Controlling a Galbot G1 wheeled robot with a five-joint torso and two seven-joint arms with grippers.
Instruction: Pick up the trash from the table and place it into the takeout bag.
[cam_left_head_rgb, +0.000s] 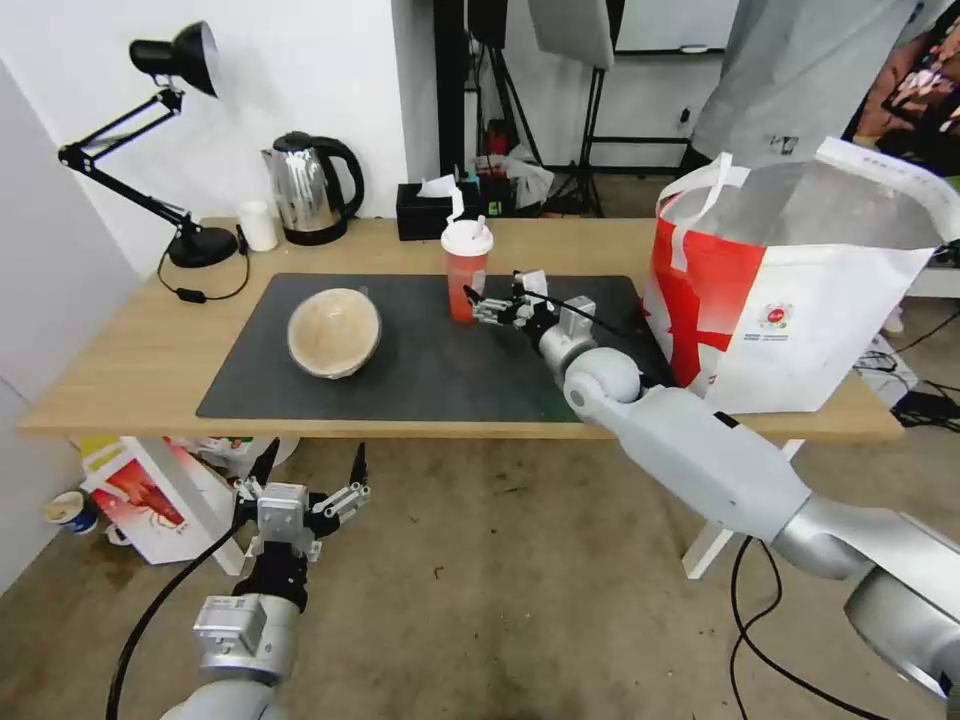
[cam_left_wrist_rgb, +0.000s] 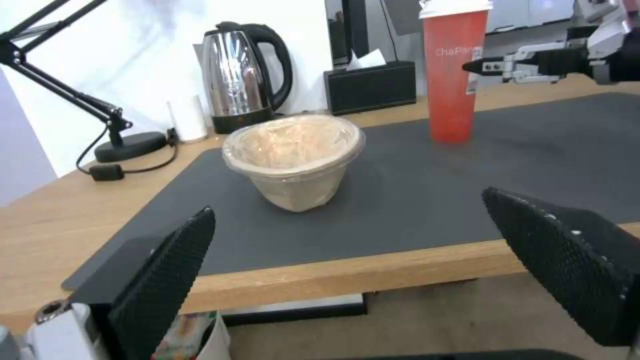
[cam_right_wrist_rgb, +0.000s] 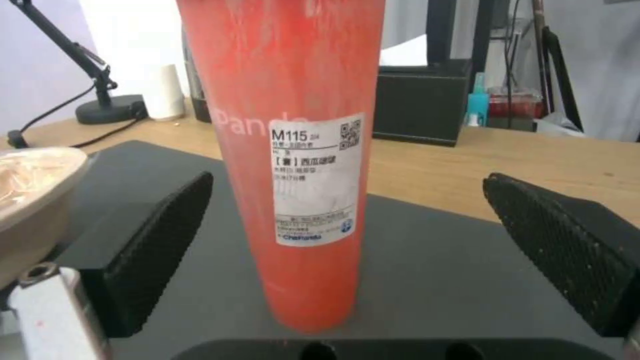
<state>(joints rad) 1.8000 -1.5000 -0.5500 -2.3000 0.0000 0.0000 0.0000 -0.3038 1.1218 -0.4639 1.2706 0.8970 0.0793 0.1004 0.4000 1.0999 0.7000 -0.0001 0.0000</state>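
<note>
Your right gripper (cam_left_head_rgb: 480, 298) sits mid-frame in the head view, fingers spread wide and not touching anything, right up beside the red drink cup (cam_left_head_rgb: 466, 268), a tall smooth plastic cylinder with a white lid and a printed paper label (the right wrist view has the cup (cam_right_wrist_rgb: 293, 165) standing upright between the two black cross-hatched pads (cam_right_wrist_rgb: 163, 240), with gaps on both sides). The cup stands on the matte dark grey mat (cam_left_head_rgb: 420, 370) covering the light-wood table (cam_left_head_rgb: 130, 350). The tan lidded bowl (cam_left_head_rgb: 334, 332), round and papery-looking, sits on the mat left of the cup. The takeout bag (cam_left_head_rgb: 790, 290), boxy with silver foil inside, stands open at the table's right end. Your left gripper (cam_left_head_rgb: 308, 472) hangs lower left, below the table edge, open too.
</note>
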